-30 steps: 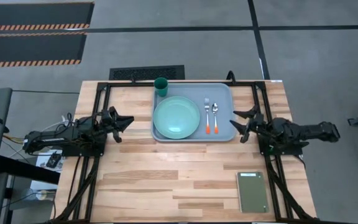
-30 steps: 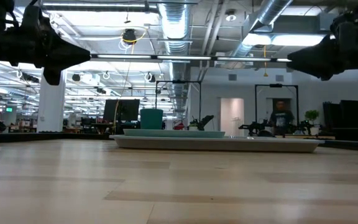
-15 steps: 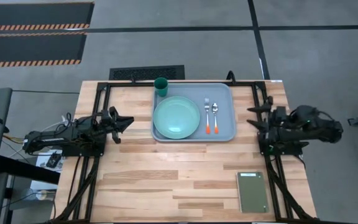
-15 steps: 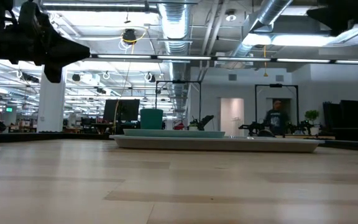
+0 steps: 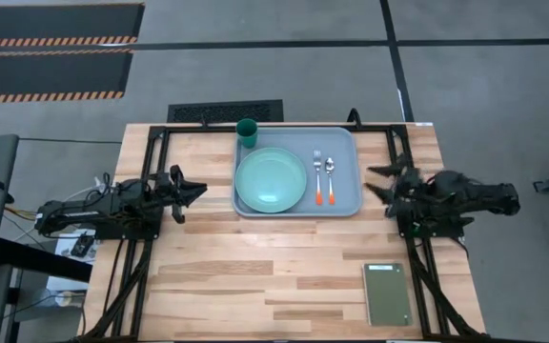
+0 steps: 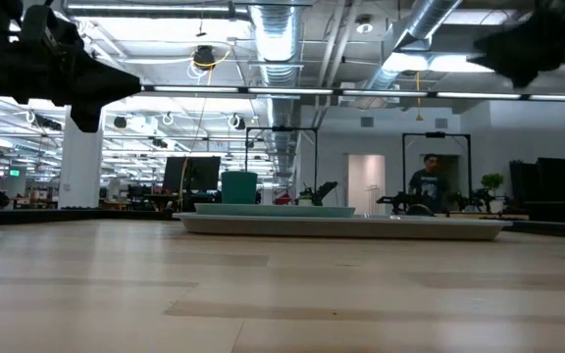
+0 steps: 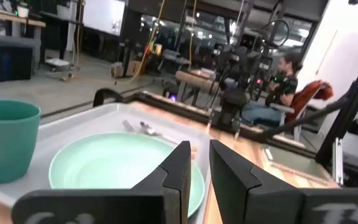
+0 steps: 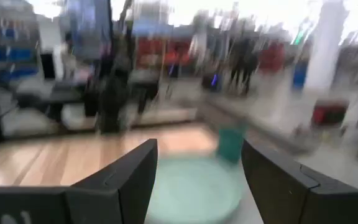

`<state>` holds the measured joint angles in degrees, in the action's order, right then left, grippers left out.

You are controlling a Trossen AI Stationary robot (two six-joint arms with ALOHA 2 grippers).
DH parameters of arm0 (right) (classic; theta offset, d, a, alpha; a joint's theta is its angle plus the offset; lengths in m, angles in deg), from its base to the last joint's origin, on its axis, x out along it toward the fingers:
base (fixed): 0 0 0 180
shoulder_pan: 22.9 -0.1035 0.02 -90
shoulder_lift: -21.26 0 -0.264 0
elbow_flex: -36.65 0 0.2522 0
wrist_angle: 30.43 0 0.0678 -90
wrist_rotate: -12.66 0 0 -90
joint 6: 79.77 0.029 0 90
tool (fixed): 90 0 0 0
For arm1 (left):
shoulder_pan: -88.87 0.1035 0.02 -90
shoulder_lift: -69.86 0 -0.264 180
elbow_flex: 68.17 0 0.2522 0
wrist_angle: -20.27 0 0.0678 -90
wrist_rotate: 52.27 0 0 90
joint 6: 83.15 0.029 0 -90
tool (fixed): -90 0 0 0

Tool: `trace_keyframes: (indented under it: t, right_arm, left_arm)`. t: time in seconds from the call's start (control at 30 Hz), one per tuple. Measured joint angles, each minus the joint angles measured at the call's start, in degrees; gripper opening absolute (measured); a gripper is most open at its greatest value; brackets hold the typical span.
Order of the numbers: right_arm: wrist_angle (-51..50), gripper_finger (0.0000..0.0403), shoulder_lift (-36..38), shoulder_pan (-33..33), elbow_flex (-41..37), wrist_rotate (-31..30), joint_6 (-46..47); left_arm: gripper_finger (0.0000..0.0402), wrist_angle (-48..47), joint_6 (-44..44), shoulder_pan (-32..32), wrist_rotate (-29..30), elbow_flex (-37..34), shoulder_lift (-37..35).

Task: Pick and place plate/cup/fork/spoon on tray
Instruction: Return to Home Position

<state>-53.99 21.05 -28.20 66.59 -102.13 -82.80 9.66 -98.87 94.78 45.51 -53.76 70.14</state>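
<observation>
The pale blue-grey tray lies at the table's far middle. On it lie the mint-green plate, and to its right the fork and the spoon, orange handles toward the near edge. The dark green cup stands at the tray's far left corner. My left gripper hovers left of the tray, shut and empty; its wrist view looks over the plate and cup. My right gripper hovers right of the tray, open and empty.
A small dark green-grey slab lies at the table's near right. Bare wood stretches from the tray to the near edge. Black frame rails run along both table sides. A person stands in the room beyond the table.
My right gripper has drawn back from the tray toward the table's right edge and risen, then come partway back toward the tray and lower. It stays open and empty. The tableware on the tray has not moved.
</observation>
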Motion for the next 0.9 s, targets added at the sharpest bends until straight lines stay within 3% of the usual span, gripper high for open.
trace_keyframes:
  t: [0.2, 0.27, 0.5, 0.9]
  right_arm:
    - [5.71, 0.026, 0.01, 0.0, -12.1, -1.89, 6.59]
    - [13.83, 0.026, -0.61, 0.16, -15.69, -2.96, 6.57]
    - [20.86, 0.026, -3.77, 0.63, -15.42, -5.57, 3.79]
    - [13.62, 0.026, -3.89, 0.44, -15.34, -5.27, 5.12]
  left_arm:
    - [0.0046, -0.15, 0.06, 0.0, -0.01, -0.02, 0.33]
    - [0.0046, -0.16, 0.21, 0.01, -0.06, -0.04, 0.46]
    - [0.0046, -0.04, 1.46, 0.01, 0.36, -0.08, 0.48]
    - [0.0046, -0.04, -2.61, 0.0, 0.34, -0.17, 0.48]
